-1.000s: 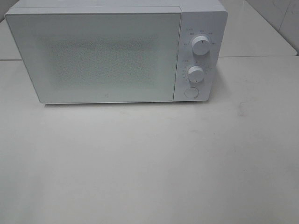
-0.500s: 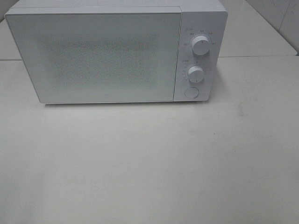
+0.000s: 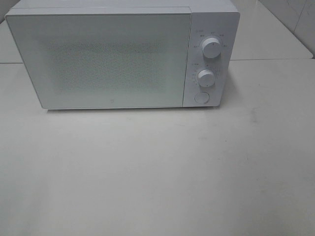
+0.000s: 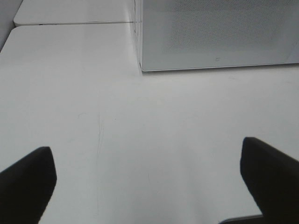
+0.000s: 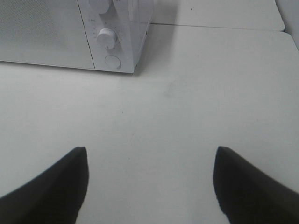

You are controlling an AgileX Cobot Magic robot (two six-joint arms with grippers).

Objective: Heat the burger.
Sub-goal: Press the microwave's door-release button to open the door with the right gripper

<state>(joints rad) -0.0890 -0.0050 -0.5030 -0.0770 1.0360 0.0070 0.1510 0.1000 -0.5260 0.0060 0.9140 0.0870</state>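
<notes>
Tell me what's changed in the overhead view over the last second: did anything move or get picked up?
Nothing visibly changed. The microwave sits in the same spot on the table with its door shut. The upper dial and lower dial are turned as before. No hand enters the overhead view, and nothing was taken hold of or let go.

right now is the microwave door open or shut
Shut. The microwave door lies flush with the control panel, with no gap along its edge. What is inside cannot be told.
</notes>
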